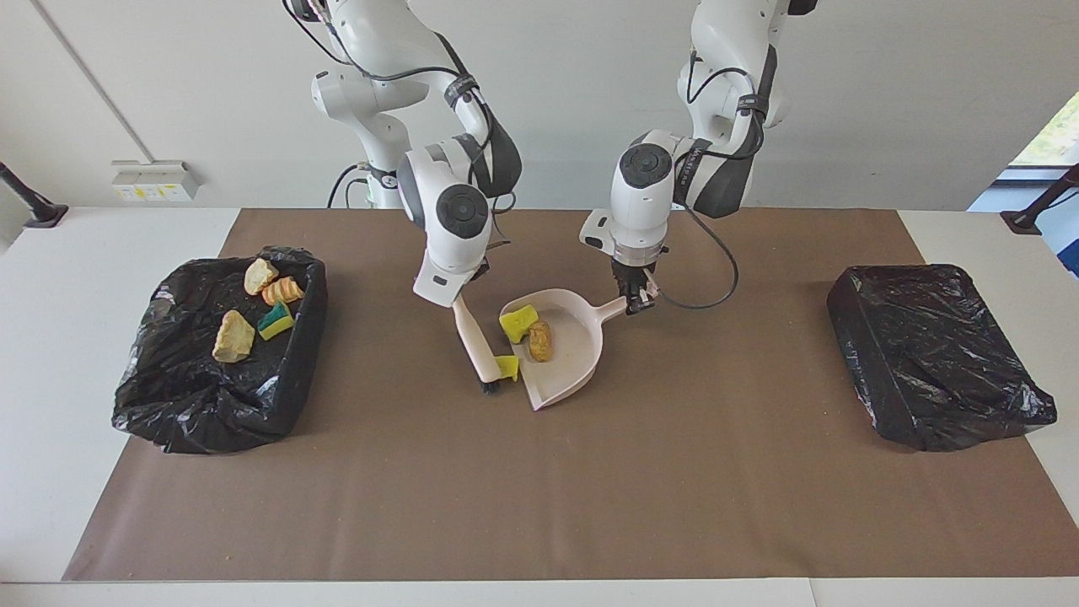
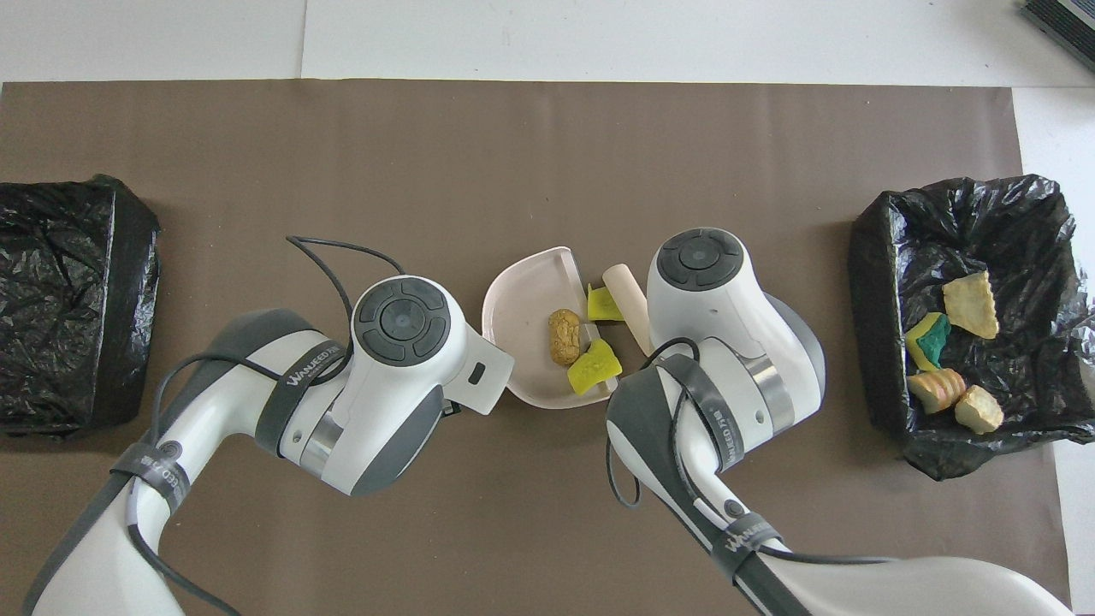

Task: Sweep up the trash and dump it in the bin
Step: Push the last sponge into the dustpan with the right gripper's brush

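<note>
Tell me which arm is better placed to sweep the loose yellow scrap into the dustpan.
Right: the right gripper holds the brush, its bristles beside the yellow scrap at the dustpan mouth.

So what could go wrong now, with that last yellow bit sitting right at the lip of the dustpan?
Three things, I think:
1. The yellow scrap lies at the dustpan lip, pressed by the brush. It may slip past the edge instead of riding in.
2. The left claw holds only the end of the dustpan's handle, so a hard push could swivel the pan.
3. The brown lump and yellow-green sponge sit loose inside and might roll out on the way to the bin.
</note>
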You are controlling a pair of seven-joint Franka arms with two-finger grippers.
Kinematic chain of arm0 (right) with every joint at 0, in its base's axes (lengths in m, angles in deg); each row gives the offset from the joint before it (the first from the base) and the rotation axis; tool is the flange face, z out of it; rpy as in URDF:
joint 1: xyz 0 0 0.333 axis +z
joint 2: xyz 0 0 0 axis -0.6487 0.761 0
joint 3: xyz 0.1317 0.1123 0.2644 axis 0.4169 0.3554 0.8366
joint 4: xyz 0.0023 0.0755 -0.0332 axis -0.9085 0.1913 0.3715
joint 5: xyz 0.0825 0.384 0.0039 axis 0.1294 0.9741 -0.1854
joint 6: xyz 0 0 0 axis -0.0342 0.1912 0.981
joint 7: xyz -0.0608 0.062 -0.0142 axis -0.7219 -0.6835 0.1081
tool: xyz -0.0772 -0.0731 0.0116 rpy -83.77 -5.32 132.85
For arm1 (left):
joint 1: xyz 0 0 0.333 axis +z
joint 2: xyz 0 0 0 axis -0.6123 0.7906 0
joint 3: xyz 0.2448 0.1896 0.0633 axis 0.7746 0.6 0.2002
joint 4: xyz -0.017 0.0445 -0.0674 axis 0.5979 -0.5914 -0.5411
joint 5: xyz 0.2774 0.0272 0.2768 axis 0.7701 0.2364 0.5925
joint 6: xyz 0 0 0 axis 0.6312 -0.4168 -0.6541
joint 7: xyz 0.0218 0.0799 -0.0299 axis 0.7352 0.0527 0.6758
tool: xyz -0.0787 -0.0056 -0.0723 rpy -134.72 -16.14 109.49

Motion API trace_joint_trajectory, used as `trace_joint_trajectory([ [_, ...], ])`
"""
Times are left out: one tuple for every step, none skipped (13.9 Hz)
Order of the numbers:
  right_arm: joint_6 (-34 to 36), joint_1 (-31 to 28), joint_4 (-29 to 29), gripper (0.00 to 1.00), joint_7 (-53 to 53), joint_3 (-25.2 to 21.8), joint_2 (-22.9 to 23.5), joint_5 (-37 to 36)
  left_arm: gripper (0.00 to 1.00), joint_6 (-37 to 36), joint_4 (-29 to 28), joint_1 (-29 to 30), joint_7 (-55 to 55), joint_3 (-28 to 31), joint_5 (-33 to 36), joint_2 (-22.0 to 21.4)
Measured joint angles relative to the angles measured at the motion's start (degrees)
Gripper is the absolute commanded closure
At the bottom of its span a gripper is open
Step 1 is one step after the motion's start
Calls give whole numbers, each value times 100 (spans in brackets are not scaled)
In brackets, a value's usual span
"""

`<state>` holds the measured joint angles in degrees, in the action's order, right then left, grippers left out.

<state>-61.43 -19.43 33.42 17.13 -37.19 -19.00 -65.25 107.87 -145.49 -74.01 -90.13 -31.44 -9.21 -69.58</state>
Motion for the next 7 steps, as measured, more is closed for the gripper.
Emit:
trace_joint_trajectory([
  [0, 33, 8, 100, -4, 84, 19, 308, 100, 0, 0, 0, 0, 0, 0, 0],
  [0, 38, 7, 100, -4, 173, 11, 691, 100, 0, -1, 0, 0, 0, 0, 0],
  [0, 38, 2, 100, -20, 230, -9, 1035, 100, 0, -3, 0, 0, 0, 0, 0],
  [10, 38, -14, 100, -85, 249, -34, 1248, 100, 2, -3, 0, 0, 0, 0, 0],
  [67, 26, -58, 100, -122, 247, -54, 1336, 100, 3, -3, 0, 0, 1, 0, 0],
  [188, -3, -124, 100, -135, 243, -79, 1351, 100, 4, -3, 0, 0, 1, 0, 0],
  [346, -48, -190, 100, -137, 236, -131, 1353, 100, 4, -3, 0, 0, 1, 0, 0],
])
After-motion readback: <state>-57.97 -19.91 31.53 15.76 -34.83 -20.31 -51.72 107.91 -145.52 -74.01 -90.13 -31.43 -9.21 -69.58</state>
